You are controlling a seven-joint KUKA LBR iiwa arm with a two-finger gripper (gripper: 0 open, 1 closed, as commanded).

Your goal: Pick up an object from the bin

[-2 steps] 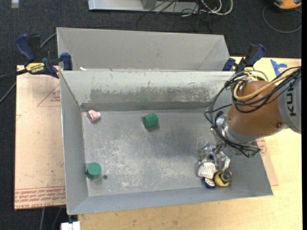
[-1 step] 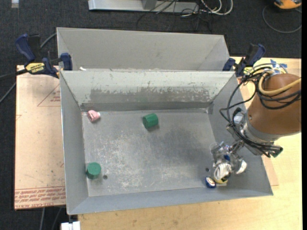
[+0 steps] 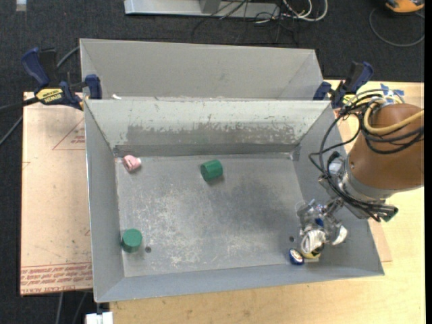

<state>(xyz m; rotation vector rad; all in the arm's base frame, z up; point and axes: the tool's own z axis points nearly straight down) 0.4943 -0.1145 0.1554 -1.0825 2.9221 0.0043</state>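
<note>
Because the arm comes in from the right, its gripper (image 3: pixel 315 237) sits low in the near right corner of the grey bin (image 3: pixel 202 120), down where the right wall and the front wall meet the floor. A small blue thing (image 3: pixel 296 256) lies just beside it, at the foot of the front wall. It prob. sits there because the walls slope and little bits slide down to the edge of the floor. It is the thing nearest the gripper, so I judge it is the one to pick, but it is tucked in a tight spot w/ walls on two sides. I cannot tell how far open the gripper is, or if it has hold of anything: a pale yellow-white bit at its tip may be part of it or may be a thing from the bin. The other 3 things lie well apart on the flat floor, each w/ room around it: a green block (image 3: pixel 212 171) near the back wall, a pink bit (image 3: pixel 131 162) in the far left corner, and a green round piece (image 3: pixel 131 239) in the near left corner. The arm's orange cover (image 3: pixel 395 150) hangs over the bin's right rim w/ black cables (image 3: pixel 331 137) looped by it, and the wrist tips down and left, so the gripper points into the corner.
</note>
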